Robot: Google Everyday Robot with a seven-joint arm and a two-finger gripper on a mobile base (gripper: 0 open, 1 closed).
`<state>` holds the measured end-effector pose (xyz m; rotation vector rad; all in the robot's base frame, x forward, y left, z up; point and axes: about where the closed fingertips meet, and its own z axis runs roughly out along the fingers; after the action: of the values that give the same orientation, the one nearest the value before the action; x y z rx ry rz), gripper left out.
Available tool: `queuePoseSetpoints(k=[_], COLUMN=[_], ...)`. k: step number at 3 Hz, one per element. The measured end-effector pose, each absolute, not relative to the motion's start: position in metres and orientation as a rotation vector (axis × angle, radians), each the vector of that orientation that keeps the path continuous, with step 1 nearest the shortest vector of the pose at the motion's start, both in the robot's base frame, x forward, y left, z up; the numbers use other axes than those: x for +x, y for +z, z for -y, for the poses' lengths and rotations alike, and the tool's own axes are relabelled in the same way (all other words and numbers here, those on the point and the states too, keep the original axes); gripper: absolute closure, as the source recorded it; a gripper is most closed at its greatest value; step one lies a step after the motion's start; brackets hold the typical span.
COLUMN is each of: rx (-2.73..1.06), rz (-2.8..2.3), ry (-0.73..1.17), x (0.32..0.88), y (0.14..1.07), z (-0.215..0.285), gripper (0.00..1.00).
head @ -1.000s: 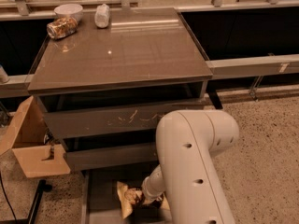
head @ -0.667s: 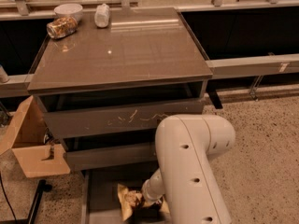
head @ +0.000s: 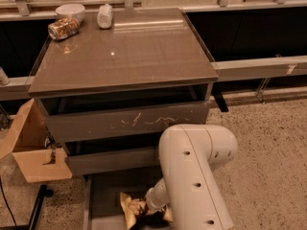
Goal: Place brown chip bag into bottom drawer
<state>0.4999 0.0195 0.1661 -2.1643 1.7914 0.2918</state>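
Observation:
The brown chip bag [head: 133,210] shows its tan-yellow crumpled end at the bottom of the camera view, lying inside the pulled-out bottom drawer [head: 103,195], a shallow grey tray with thin side rails. My white arm [head: 194,171] reaches down over the drawer. My gripper [head: 152,209] is at the bag, mostly hidden by my wrist and the arm. The rest of the bag is hidden under the arm.
A grey cabinet top [head: 124,51] carries a shiny speckled can [head: 62,28], a white bowl [head: 70,11] and a small white bottle [head: 104,16] at its back left. A scratched drawer front [head: 129,121] sits above. A cardboard box [head: 29,147] stands to the left.
The arm has shifted slightly and the bag has stayed low in the drawer; little else differs.

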Motion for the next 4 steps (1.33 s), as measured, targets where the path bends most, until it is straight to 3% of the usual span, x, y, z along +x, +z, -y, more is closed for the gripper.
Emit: queuePoseSetpoints(k=[4], rx=[-2.200], rz=[-1.744], ry=[0.307], x=[0.4985], y=[0.1584], z=[-0.0340], gripper=[0.03])
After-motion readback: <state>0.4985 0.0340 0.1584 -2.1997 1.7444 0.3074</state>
